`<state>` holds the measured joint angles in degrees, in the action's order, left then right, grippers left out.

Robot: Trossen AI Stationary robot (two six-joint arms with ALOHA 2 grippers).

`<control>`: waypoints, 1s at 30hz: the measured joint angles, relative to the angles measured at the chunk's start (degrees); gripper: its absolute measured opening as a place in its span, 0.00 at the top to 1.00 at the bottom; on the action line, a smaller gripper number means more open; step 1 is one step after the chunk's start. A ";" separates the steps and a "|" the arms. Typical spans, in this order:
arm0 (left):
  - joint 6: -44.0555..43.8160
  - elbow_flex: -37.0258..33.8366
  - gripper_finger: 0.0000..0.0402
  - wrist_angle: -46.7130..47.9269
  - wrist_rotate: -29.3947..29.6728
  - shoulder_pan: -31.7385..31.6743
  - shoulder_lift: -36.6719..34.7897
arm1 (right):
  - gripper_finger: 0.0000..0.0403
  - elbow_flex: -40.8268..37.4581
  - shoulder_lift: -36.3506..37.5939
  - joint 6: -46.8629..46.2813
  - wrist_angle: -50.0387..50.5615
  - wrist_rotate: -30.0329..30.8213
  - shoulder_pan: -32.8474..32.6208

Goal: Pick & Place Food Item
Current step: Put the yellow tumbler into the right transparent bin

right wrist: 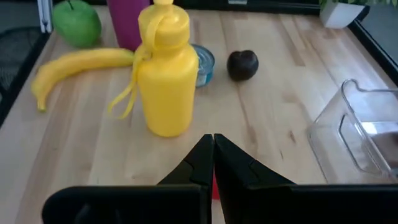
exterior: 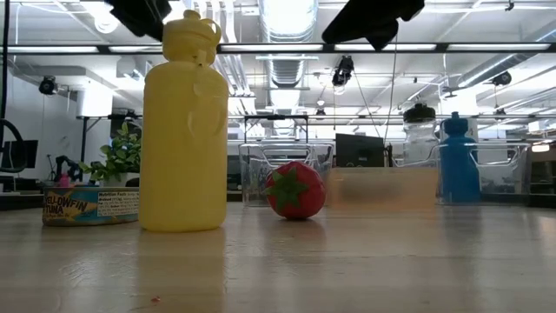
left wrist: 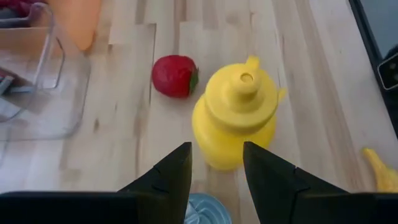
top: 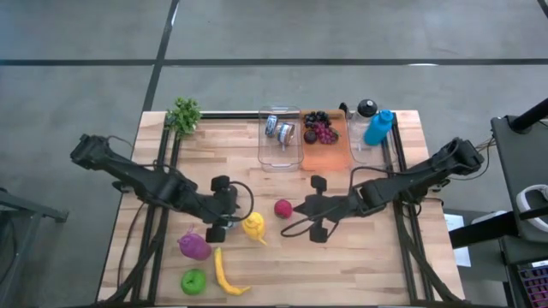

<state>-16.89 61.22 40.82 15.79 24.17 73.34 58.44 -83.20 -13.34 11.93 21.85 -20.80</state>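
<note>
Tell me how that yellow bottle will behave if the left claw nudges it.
The yellow bottle stands upright, tall and narrow, so a high push would probably tip it. Its smooth rounded plastic may slide or slip between the fingers. Once over, it would likely roll toward the strawberry; the strap loop might limit that.

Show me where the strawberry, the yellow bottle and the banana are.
strawberry (left wrist: 174, 76): left wrist view, on its red body.
yellow bottle (right wrist: 165, 93): right wrist view, middle of its body.
banana (right wrist: 81, 62): right wrist view, middle of its curved length.
</note>
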 joint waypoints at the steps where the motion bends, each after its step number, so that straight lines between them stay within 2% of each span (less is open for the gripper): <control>1: -0.03 -0.70 0.64 -1.10 -0.04 -0.21 0.00 | 0.98 -0.66 0.12 0.03 -1.29 0.02 -0.09; 4: -0.06 -2.56 0.63 -4.99 -1.32 -1.29 0.02 | 0.98 -1.99 0.26 0.27 -4.96 0.11 -0.07; 8: -0.99 -4.29 0.64 -5.30 -5.21 -2.54 0.02 | 0.98 -3.25 0.18 0.23 -6.90 0.09 -0.09; 30: -0.97 -12.84 0.65 -14.87 -5.36 -2.91 0.04 | 0.98 -3.83 0.24 -0.17 -8.00 0.00 -0.09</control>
<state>-17.87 48.38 25.95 10.44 21.26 73.38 54.61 -82.96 -13.51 3.92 21.85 -20.88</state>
